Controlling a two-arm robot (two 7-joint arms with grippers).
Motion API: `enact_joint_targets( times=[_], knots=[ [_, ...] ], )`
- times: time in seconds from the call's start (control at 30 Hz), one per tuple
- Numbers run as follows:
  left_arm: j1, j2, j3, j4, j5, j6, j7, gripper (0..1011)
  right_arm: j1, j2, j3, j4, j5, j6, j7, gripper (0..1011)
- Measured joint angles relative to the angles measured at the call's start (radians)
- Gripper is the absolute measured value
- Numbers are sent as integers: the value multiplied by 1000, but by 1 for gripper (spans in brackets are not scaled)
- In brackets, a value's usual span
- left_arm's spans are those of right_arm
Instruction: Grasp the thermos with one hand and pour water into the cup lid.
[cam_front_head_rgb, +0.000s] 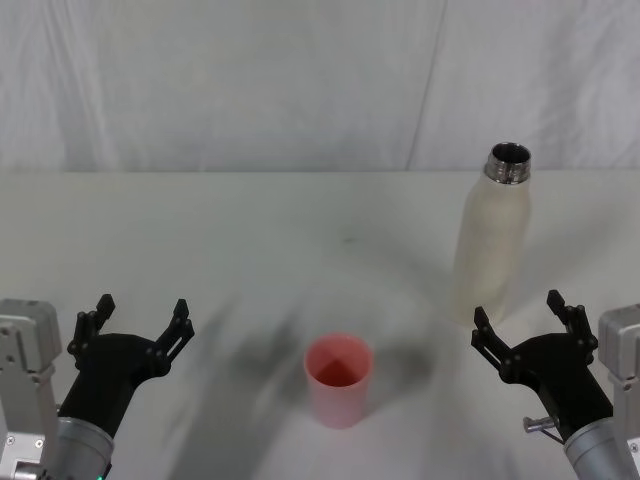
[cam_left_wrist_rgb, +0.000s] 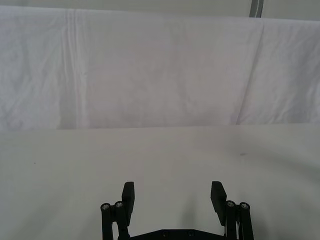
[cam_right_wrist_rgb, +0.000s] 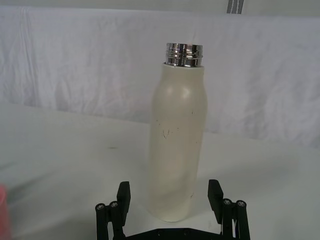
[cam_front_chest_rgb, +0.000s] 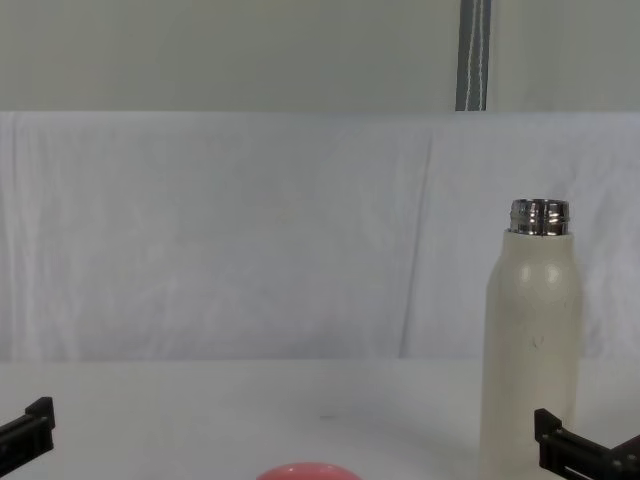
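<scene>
— Left to right?
— Left pincer spread open, near left of the counter. Cup lid near centre. Thermos upright, right, just beyond the open right pincer, untouched.

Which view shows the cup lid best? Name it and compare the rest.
Head view: the cup lid shows whole, open mouth up. Chest view catches its curved top edge; right wrist view a pink sliver.
</scene>
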Motion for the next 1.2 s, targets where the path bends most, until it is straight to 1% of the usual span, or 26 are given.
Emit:
enact_joint_targets(
  times=[1.2],
  knots=[
    [0,0,0,0,0,0,0,1001,0,0,0,0,0,0,0,1000]
  ],
)
